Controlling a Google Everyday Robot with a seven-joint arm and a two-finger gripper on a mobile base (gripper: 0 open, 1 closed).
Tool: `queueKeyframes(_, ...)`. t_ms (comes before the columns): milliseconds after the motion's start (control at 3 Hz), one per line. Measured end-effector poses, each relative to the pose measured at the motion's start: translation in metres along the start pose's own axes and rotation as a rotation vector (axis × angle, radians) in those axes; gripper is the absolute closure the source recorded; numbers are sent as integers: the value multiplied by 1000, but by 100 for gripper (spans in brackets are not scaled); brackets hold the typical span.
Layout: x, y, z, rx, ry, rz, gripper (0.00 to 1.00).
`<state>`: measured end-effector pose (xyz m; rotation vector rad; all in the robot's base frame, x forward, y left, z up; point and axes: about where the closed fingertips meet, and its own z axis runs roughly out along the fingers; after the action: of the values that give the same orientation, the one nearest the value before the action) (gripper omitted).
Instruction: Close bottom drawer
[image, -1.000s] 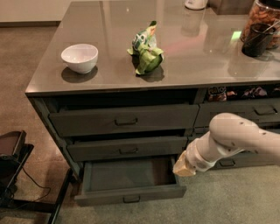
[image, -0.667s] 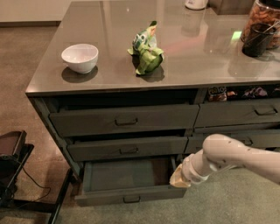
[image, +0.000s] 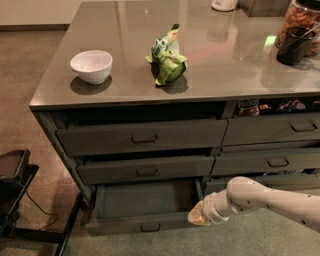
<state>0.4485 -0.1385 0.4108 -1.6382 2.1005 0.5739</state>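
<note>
Overhead light glares off the desk (image: 125, 30); recesses lie dark. The gripper (image: 198, 216), at the right corner of the bottom drawer (image: 142, 202), looks dim.

A: Colour of the bottom drawer (image: 120, 225)?

B: Dark grey-green, no pattern. Its pull handle (image: 150, 228) is darker.

A: Gripper (image: 196, 218)?

B: Pale tan, located at the bottom drawer's right front corner. The arm (image: 270, 200) is white.

A: Items above the bottom drawer?

B: Countertop (image: 225, 70): glossy grey. Bowl (image: 91, 65): plain white. Crumpled snack bag (image: 168, 57): green with white print.
</note>
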Motion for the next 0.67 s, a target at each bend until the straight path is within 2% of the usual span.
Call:
queueKeyframes(333, 0, 0, 0, 0, 0, 0, 100)
queueKeyframes(667, 20, 7, 24, 3, -14, -13, 100)
